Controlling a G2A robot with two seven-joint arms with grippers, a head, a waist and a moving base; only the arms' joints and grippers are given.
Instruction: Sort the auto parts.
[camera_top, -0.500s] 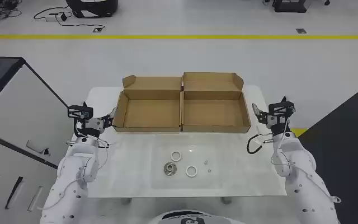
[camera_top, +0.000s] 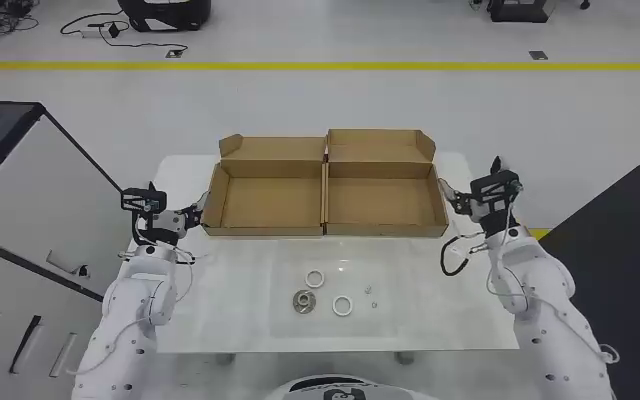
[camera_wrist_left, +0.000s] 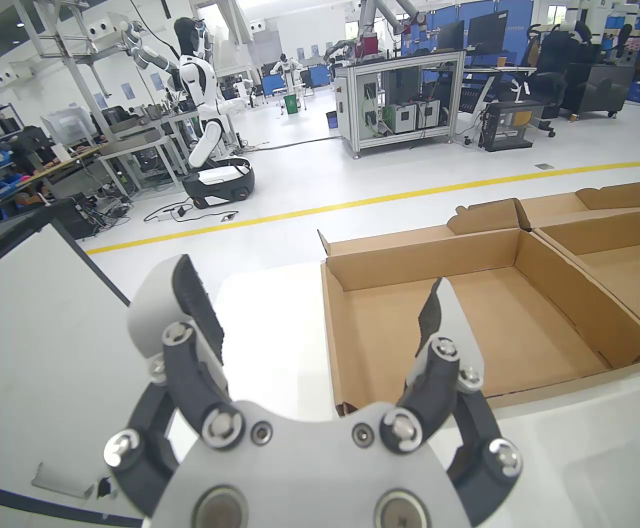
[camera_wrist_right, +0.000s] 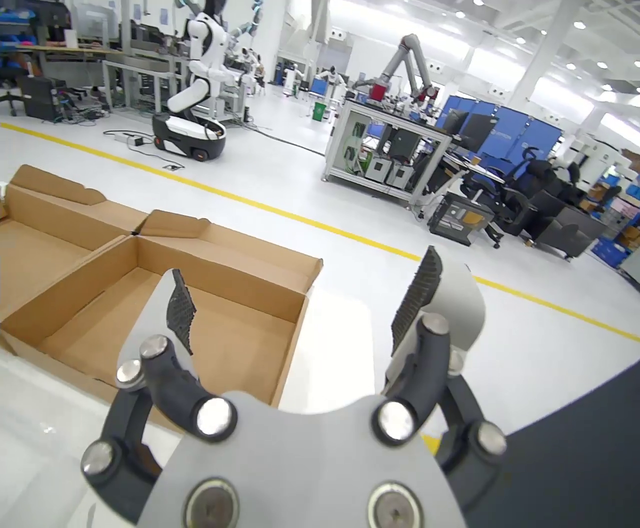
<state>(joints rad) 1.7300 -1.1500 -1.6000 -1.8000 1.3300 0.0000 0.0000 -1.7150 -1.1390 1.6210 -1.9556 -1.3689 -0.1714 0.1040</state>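
Two white rings (camera_top: 316, 277) (camera_top: 343, 305), a grey metal hub part (camera_top: 303, 299) and a few tiny pieces (camera_top: 370, 294) lie on the white table (camera_top: 240, 300) in front of two open cardboard boxes. The left box (camera_top: 268, 203) (camera_wrist_left: 450, 320) and the right box (camera_top: 385, 200) (camera_wrist_right: 150, 320) stand side by side, both with bare floors. My left gripper (camera_top: 198, 207) (camera_wrist_left: 310, 295) hangs open beside the left box's outer wall. My right gripper (camera_top: 452, 197) (camera_wrist_right: 300, 290) is open at the right box's outer corner. Neither holds anything.
The boxes' lids (camera_top: 378, 146) fold back toward the table's far edge. A black cable (camera_top: 452, 256) loops off the right arm. A dark panel (camera_top: 60, 190) stands right of the table. Free tabletop lies around the parts.
The right arm has shifted a little toward the right box and away from me. The left arm and the parts have stayed put.
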